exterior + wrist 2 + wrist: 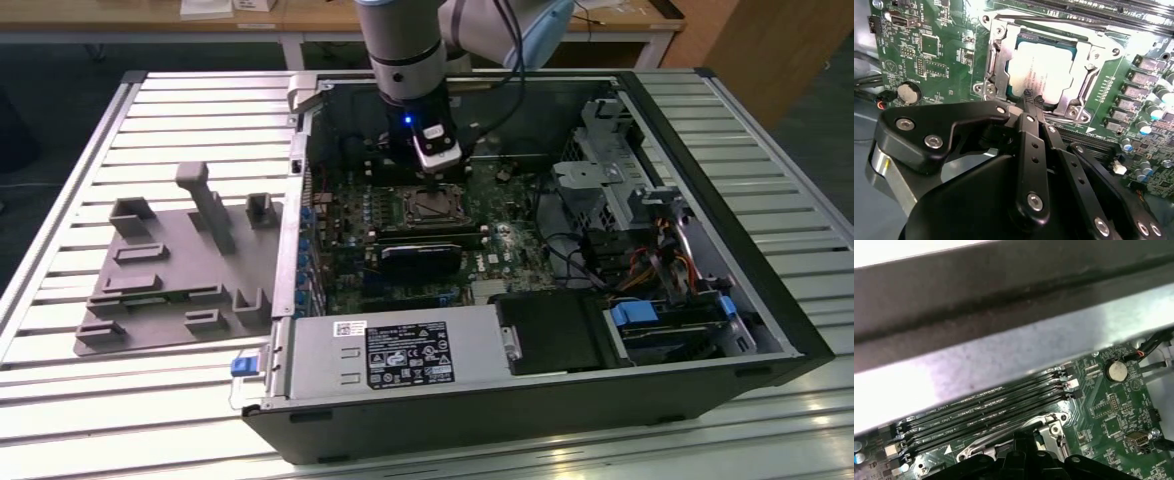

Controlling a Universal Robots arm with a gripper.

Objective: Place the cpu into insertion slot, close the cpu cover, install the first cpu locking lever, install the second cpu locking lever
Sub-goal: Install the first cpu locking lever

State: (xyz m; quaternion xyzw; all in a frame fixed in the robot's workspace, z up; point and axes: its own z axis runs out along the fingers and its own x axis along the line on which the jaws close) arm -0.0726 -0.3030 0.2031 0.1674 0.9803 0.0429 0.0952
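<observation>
The cpu (1041, 70) lies flat in the insertion slot (430, 205), its pale silver top showing through the window of the cpu cover (995, 55). The silver cover lies down over the chip. A thin locking lever rod (1054, 26) runs along one side of the cover. My gripper (1031, 99) hangs just above the socket's edge with its black fingers (1026, 125) drawn together at the tips and nothing between them. In the exterior view the gripper (438, 178) stands upright over the socket, inside the open computer case.
Long memory slots (989, 412) lie beside the socket, close to the case wall (1014, 355). A black heatsink block (424, 255), the power supply (387, 355) and drive cages (627, 190) crowd the case. A grey fixture tray (174, 270) sits at the exterior view's left.
</observation>
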